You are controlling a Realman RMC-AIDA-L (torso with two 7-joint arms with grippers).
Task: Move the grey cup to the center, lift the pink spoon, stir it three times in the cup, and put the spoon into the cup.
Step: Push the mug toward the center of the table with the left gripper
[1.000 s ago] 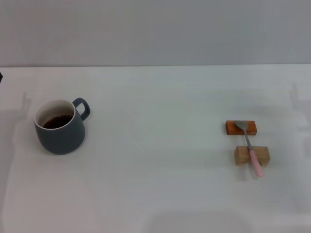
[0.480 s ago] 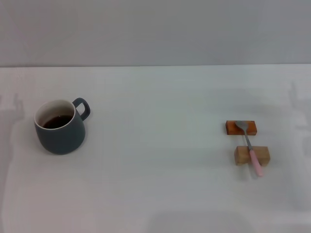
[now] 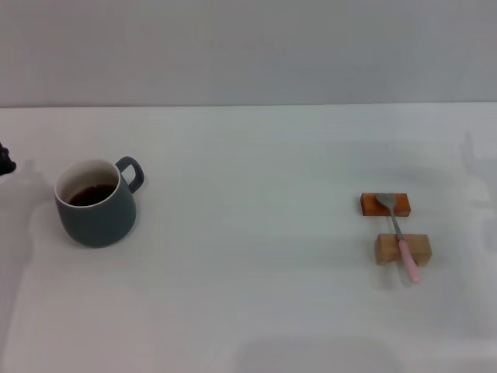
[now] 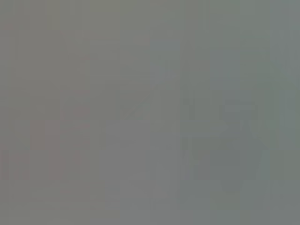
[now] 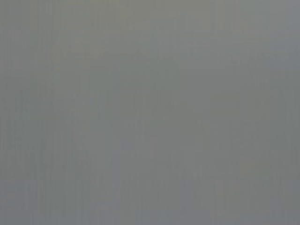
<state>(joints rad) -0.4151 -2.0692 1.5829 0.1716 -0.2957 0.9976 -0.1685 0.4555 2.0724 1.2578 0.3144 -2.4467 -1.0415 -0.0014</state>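
The grey cup [image 3: 96,203] stands upright at the left of the white table, handle toward the back right, dark liquid inside. The pink spoon [image 3: 398,237] lies at the right, its silver bowl on an orange block [image 3: 385,204] and its pink handle across a wooden block [image 3: 403,249]. A dark tip of my left gripper [image 3: 5,161] shows at the head view's left edge, left of the cup and apart from it. My right gripper is out of view. Both wrist views show only flat grey.
The white table [image 3: 248,233] runs back to a grey wall. The cup and the two blocks with the spoon are the only items on it, with a wide bare stretch between them.
The dark tip of my left gripper has come back into the head view's left edge, a little lower than a second ago. The cup and spoon have not moved.
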